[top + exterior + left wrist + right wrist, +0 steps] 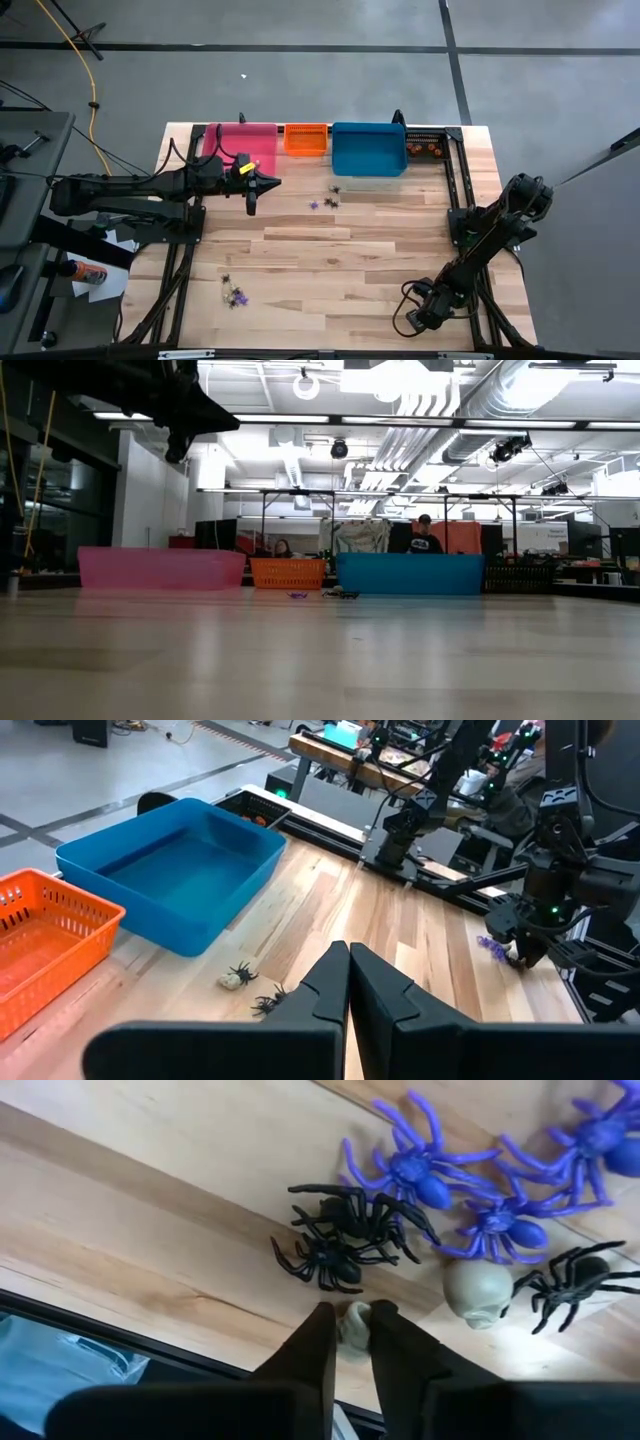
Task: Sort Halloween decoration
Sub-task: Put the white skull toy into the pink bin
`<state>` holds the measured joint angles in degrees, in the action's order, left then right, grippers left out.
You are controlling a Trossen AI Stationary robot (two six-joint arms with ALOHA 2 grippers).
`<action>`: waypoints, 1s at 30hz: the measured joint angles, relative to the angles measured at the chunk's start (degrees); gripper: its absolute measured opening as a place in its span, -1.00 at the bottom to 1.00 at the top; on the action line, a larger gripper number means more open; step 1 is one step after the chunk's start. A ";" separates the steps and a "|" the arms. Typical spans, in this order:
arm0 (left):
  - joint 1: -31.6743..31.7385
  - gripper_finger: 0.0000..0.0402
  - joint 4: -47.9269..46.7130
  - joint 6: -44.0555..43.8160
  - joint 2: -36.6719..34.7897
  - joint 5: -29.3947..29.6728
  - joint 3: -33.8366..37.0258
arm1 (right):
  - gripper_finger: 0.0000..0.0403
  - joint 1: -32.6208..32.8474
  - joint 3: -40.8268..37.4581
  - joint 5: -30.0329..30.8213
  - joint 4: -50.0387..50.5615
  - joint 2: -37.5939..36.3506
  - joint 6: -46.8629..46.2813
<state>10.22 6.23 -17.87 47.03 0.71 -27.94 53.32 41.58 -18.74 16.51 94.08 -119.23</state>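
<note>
Halloween decoration (pixel 236 296) lies in loose groups on the table (pixel 330 260): a small one at the front left, another (pixel 330 197) just before the blue bin (pixel 368 150). The left gripper (pixel 251 198) hangs with its fingers pressed together and empty beside the pink bin (pixel 240 140), apparently waiting. The orange bin (pixel 306 138) sits between pink and blue, so each colour seems to have its own container. At the front right, the right gripper (pixel 352 1330) reaches down into a third group of purple spiders (pixel 415 1175), black spiders (pixel 345 1230) and a pale skull (pixel 478 1292). Its fingers pinch a pale piece (pixel 354 1323), likely so it can be lifted away from the rest.
</note>
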 joint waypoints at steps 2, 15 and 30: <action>0.00 -1.00 -0.45 0.00 0.01 0.00 0.00 | -0.79 0.00 -0.01 0.00 -0.02 0.00 0.62; -0.02 -1.00 -0.84 0.00 0.01 0.00 0.00 | -0.79 0.00 -0.06 0.04 -0.48 0.03 1.88; -0.02 -1.00 -0.73 0.04 0.00 0.36 0.00 | -0.80 0.00 -0.28 0.90 0.07 -5.27 14.38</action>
<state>10.20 5.49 -17.83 47.04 1.07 -27.94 53.32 41.30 -17.85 16.58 88.81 -104.85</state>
